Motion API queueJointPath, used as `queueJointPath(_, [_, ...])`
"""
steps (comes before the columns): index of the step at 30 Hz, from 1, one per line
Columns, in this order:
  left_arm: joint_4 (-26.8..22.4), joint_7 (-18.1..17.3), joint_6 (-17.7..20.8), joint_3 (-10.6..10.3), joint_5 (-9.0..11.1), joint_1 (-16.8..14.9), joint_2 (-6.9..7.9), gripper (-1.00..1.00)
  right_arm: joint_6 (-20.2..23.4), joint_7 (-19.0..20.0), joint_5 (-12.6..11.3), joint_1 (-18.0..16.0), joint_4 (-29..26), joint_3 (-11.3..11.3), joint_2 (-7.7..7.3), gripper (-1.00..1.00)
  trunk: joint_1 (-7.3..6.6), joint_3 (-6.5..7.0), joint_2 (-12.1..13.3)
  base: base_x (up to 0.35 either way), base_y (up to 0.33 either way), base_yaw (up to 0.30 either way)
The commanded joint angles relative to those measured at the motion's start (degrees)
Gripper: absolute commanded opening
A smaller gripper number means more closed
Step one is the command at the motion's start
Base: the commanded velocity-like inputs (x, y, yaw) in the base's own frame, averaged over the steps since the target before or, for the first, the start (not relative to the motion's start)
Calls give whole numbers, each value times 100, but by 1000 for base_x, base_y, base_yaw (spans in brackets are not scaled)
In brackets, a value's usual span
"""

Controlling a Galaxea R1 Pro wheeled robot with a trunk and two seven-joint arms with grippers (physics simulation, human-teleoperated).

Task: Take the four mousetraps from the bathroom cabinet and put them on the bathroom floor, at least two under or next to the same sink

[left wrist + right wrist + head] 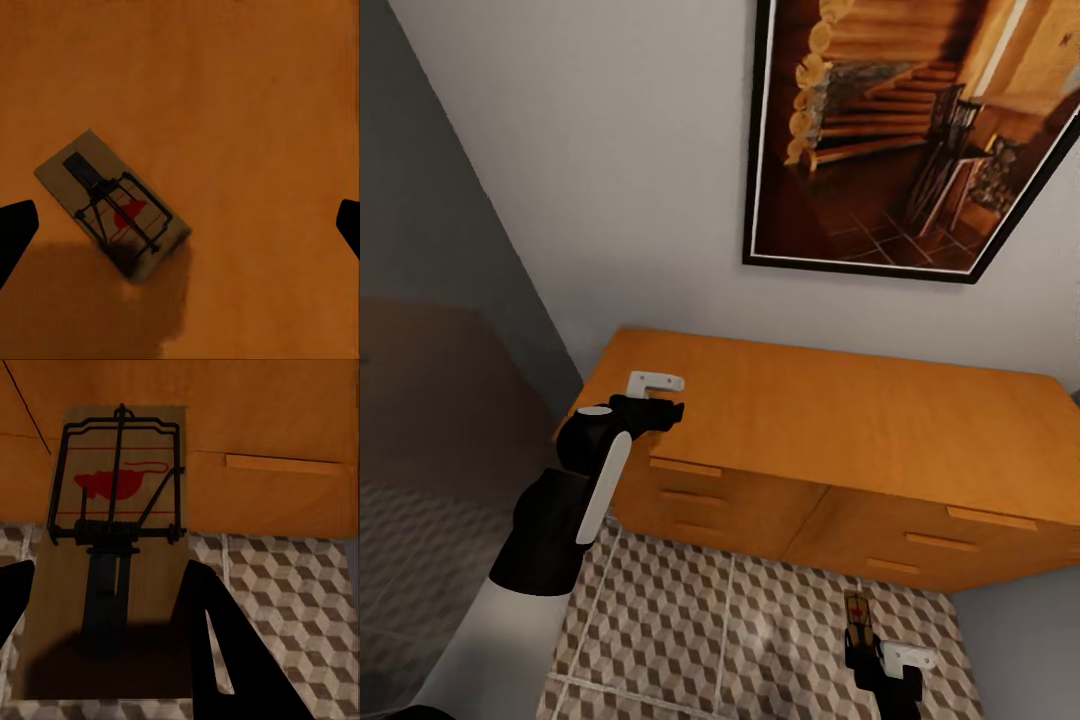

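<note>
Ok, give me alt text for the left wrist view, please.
A mousetrap lies flat and diagonal on the cabinet's orange-brown wooden top, a red mouse mark under its dark wire. The left gripper's jaws are spread wide above it, their dark tips at the two side edges of the picture, not touching it.

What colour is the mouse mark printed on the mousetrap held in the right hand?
Red, on the pale brown wooden mousetrap gripped by the right hand; clearest in the right wrist view.

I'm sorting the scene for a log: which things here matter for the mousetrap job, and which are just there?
Matter:
mousetrap on the cabinet top
mousetrap held in the right gripper
cabinet
tiled floor
left gripper

Just there:
framed picture
wall
</note>
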Motion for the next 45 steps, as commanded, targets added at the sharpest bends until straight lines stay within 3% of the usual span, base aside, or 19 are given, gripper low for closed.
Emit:
queueJointPath(1, [-4, 58, 22, -2, 61, -5, -1, 100, -19, -9, 19, -4, 6, -34, 1, -100, 4, -9, -10, 48, -130, 0])
queueJointPath(12, [-4, 97, -10, 45, 33, -5, -8, 100, -19, -9, 20, -4, 6, -34, 8, -100, 4, -9, -10, 8, -22, 0])
queueJointPath(17, [-4, 229, -34, 375, 18, -5, -46, 100, -19, -9, 20, -4, 6, -34, 12, -100, 4, -9, -10, 0, 0, 0])
queueJointPath(19, [-4, 491, -37, 434, 17, -5, -69, 100, -19, -9, 20, -4, 7, -34, 12, -100, 4, -9, -10, 0, 0, 0])
queueJointPath(22, [-4, 1457, -37, 466, 41, -5, -198, 100, -19, -9, 20, -4, 7, -34, 12, -100, 4, -9, -10, 0, 0, 0])
queueJointPath(25, [-4, 2172, -40, 455, 70, -5, -250, 100, -19, -9, 20, -4, 6, -34, 15, -100, 4, -9, -10, 0, 0, 0])
queueJointPath(28, [-4, 2464, -50, 447, 125, -5, -272, 100, -19, -9, 20, -4, 6, -34, 19, -100, 4, -9, -10, 0, 0, 0])
queueJointPath(36, [-4, 2609, -63, 433, 205, -5, -282, 100, -19, -9, 20, -4, 8, -34, 44, -100, 4, -9, -10, 0, 0, 0])
queueJointPath(45, [-4, 2615, -59, 239, 350, -5, -282, 100, -19, -16, 20, -4, 6, -34, 64, -100, 4, -9, -10, 0, 0, 0])
